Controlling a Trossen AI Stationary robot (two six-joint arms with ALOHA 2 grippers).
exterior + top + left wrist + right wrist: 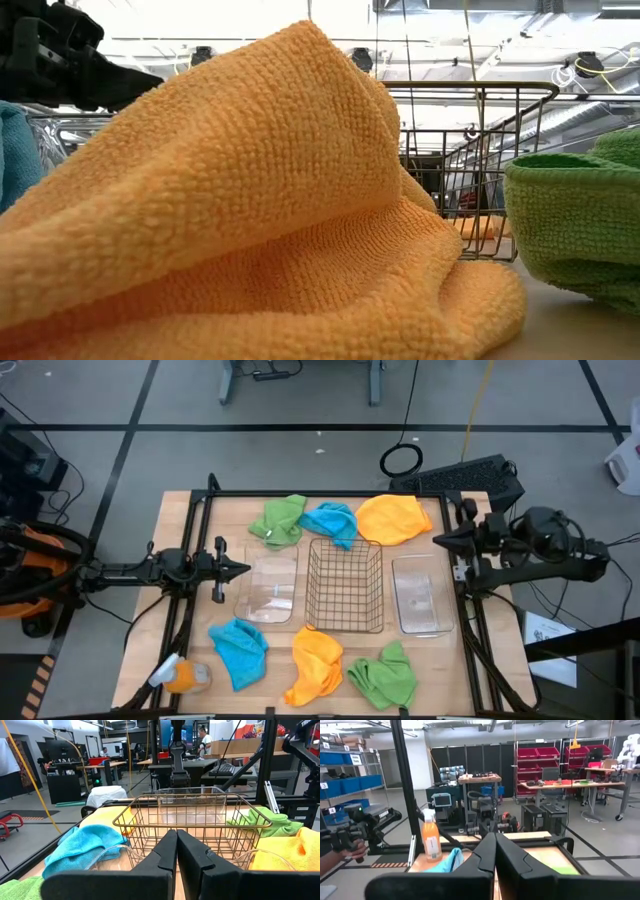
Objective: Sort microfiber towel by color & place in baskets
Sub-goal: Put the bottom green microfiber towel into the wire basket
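- Six microfiber towels ring three baskets on the wooden bench (180,520): green (280,520), blue (332,522) and orange (393,518) cloths on the far side; blue (240,652), orange (318,663) and green (385,675) on the near side.
- The wire mesh basket (345,588) stands between two clear plastic baskets (268,590) (420,595).
- The left gripper (243,570), jaws pressed together, hovers beside the left-hand clear basket, holding nothing.
- The right gripper (440,541), jaws pressed together, hangs at the bench's right edge, empty.
- The towels' looped pile lies in soft rumpled folds.

spray bottle (178,676): orange with white top, standing at the table's (460,690) near left corner
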